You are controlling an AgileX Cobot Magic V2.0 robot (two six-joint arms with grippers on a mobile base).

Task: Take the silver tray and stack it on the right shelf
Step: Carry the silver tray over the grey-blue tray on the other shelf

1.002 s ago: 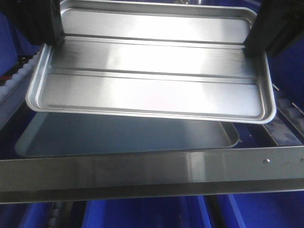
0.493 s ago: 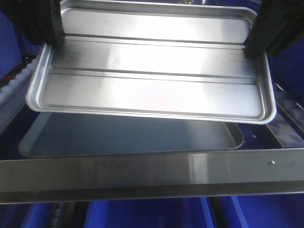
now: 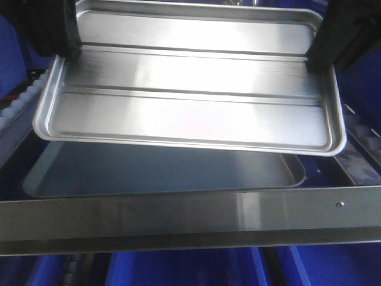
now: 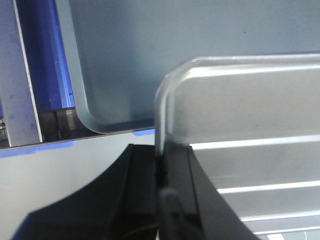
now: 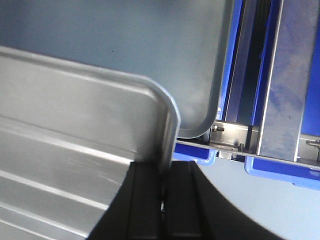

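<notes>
The silver tray (image 3: 190, 83), shiny with two long ridges, hangs tilted in the air above the right shelf, whose brushed-steel front bar (image 3: 190, 214) crosses the front view. My left gripper (image 3: 65, 52) is shut on the tray's left rim, and my right gripper (image 3: 315, 59) is shut on its right rim. The left wrist view has the black fingers (image 4: 145, 180) pinching the silver tray's (image 4: 240, 100) rim. In the right wrist view my right gripper (image 5: 164, 172) clamps the silver tray's (image 5: 75, 100) corner rim the same way.
A larger, duller grey tray (image 3: 161, 170) lies on the shelf directly under the held one. White roller tracks (image 3: 24, 98) run along the left and right (image 3: 366, 140) sides. Blue bins (image 3: 178, 268) sit below the front bar.
The silver tray has barely shifted over the second. The grey tray and the front bar's rivet appear in the same place as one second ago.
</notes>
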